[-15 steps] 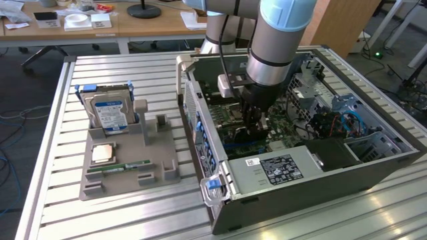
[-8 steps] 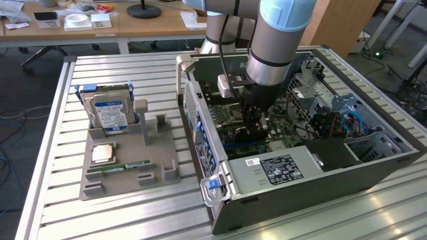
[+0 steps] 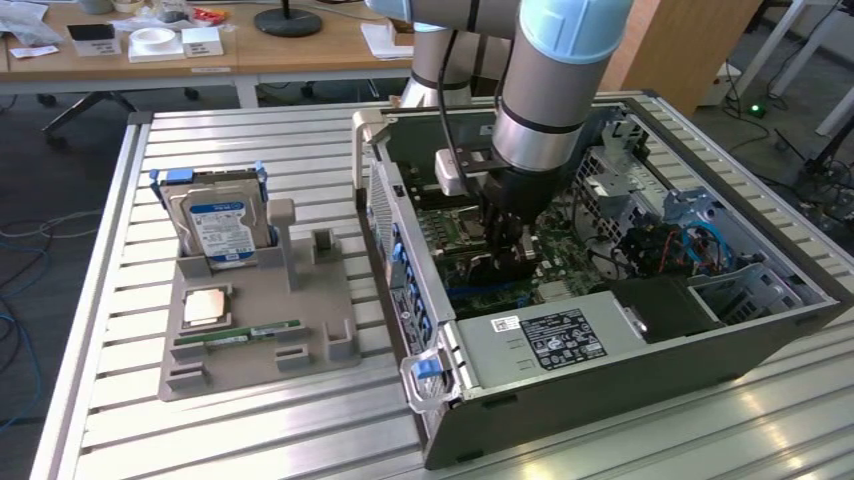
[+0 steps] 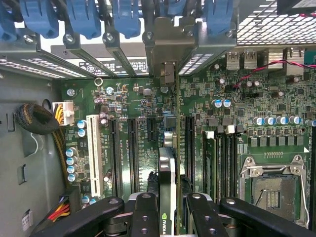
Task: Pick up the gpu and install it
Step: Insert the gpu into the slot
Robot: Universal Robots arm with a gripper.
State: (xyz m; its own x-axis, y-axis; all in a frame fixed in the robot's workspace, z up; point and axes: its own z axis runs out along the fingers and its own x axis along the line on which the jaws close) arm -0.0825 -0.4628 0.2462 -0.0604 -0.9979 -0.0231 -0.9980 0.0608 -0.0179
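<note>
1. Nearest the lens, my gripper (image 4: 167, 203) is clamping the gpu (image 4: 167, 168) edge-on between both fingers (image 4: 144, 212).
2. The gpu is standing upright just above the motherboard (image 4: 128, 98), among its long black slots (image 4: 133, 153); whether it is seated, I cannot tell.
3. I am reaching down over the motherboard inside the open computer case (image 3: 641, 385).
4. A hard drive (image 3: 220, 225) and memory stick (image 3: 238, 333) are sitting on a grey holder (image 3: 287, 300), well apart from the motherboard.

The exterior view looks down at a slant, from well back, onto the open computer case (image 3: 627, 390) on the slatted tabletop (image 3: 240, 430). The wrist view sits close over the motherboard (image 4: 207, 123) inside that case, facing it squarely past the pincer (image 4: 170, 197); both views share this board.
</note>
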